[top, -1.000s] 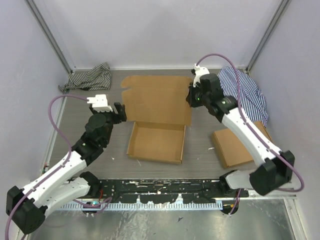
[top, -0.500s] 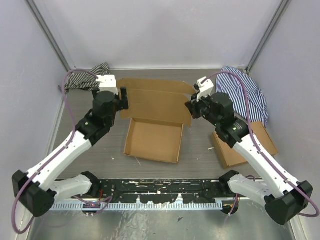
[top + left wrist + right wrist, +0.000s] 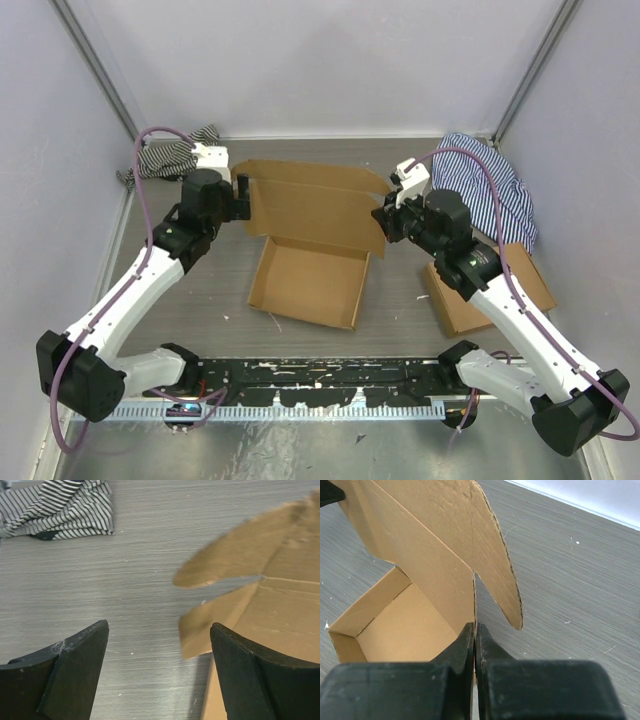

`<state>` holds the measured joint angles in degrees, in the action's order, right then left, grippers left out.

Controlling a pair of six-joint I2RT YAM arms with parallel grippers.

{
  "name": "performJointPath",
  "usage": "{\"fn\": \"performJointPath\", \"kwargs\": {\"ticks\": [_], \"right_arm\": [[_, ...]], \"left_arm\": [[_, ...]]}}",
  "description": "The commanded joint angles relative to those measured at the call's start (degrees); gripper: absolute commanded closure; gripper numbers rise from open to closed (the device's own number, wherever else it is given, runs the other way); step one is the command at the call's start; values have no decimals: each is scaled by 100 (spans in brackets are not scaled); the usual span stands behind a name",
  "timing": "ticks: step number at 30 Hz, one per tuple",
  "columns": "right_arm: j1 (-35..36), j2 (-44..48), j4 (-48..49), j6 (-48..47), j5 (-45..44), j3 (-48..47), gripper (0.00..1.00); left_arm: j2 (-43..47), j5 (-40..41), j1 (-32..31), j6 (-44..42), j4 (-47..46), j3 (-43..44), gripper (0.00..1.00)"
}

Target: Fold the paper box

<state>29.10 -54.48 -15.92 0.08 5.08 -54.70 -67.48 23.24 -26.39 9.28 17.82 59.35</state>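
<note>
- Grey tabletop [image 3: 200,290], white-walled cell: the paper box [image 3: 308,285] sits at the centre, tray walls up, lid half-raised at 12 o'clock.
- Right gripper [image 3: 386,222] is clamped on the lid's 3 o'clock edge; left gripper [image 3: 240,197] gapes empty beside its 9 o'clock flap.
- Closing the lid and tucking the tabs look to be what remains.

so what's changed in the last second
The right gripper, jaws shut on the lid of the paper box, has raised it a little, still tilted. The left gripper, open, moved back to the lid's left flap. The second cardboard box and striped cloths stayed put.
</note>
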Motion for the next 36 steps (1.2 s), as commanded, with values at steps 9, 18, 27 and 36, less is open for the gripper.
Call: {"fn": "performJointPath", "kwargs": {"ticks": [9,18,27,36], "right_arm": [[8,22,89,-48,224,-260,99],[8,55,-42,-85,291,-377,99],[8,-17,-78,-61,405,-400,99],[8,-288,-260,82,351,-611,99]], "left_arm": [[306,-1298,109,38,-1076,-487,14],[86,-1565,359,157,-1454,-623,16],[66,-2068,618,698,-2499,-1167,21],[194,-2597,606,1103,-2996,-1475,74]]}}
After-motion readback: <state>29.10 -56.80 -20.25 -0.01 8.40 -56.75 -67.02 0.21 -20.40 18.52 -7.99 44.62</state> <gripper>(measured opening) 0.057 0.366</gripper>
